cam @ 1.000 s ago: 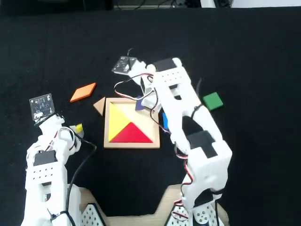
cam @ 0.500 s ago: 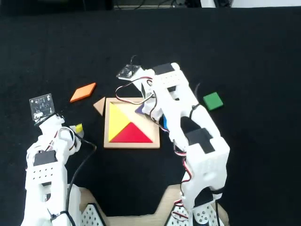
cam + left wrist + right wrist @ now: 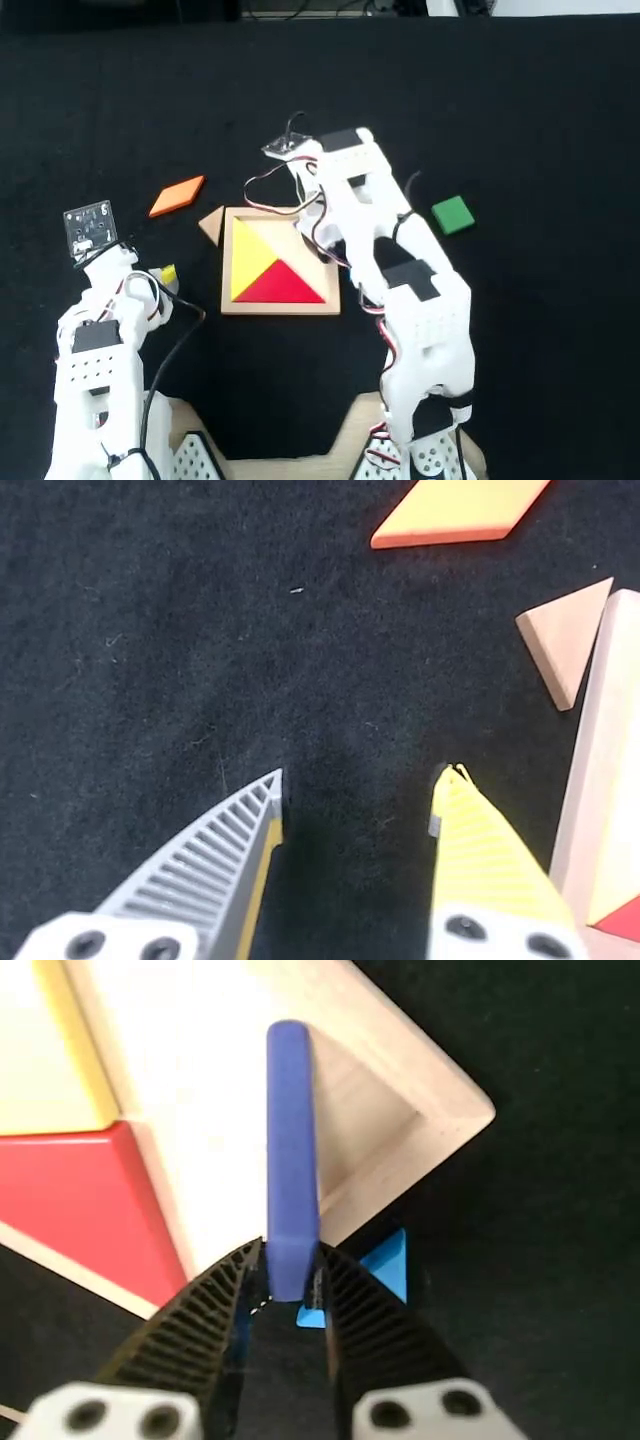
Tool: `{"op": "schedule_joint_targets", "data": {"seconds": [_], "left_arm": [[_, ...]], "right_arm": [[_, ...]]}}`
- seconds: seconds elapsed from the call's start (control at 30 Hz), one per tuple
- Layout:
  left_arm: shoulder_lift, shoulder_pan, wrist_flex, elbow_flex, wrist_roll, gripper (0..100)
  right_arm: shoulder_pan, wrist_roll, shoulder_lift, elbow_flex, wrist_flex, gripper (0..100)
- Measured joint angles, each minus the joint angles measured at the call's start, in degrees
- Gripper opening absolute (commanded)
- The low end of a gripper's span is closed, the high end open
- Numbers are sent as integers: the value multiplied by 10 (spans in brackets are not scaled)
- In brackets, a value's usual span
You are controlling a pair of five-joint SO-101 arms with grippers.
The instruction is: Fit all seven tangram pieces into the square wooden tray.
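The square wooden tray holds a yellow triangle and a red triangle. My right gripper is shut on a dark blue piece, held on edge above the bare wood by the tray's corner. In the high view the right arm covers the tray's far right corner. A light blue triangle lies on the cloth just outside that corner. My left gripper hangs open over bare cloth left of the tray, holding nothing. An orange parallelogram, a tan triangle and a green square lie loose.
The table is covered in black cloth. The tan triangle almost touches the tray's rim, and the orange parallelogram lies farther from my left gripper. Both arm bases stand at the near edge.
The right arm has moved slightly nearer, carrying the dark blue piece over the tray's far right corner. The left arm has not moved.
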Motion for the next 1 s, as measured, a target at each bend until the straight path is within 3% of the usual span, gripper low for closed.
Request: {"op": "schedule_joint_targets", "data": {"seconds": [0.1,0.2,0.37,0.53,0.67,1.0], "left_arm": [[0,0,0,0,0,242],[0,0,0,0,0,242],[0,0,0,0,0,242],[0,0,0,0,0,242],[0,0,0,0,0,242],[0,0,0,0,0,242]], "right_arm": [[-18,-4,0,-3,14,258],[-41,-4,-1,-3,15,282],[-50,3,1,-10,17,232],[-49,9,1,-95,81,191],[-42,9,1,-193,127,10],[-33,9,11,-209,128,11]]}}
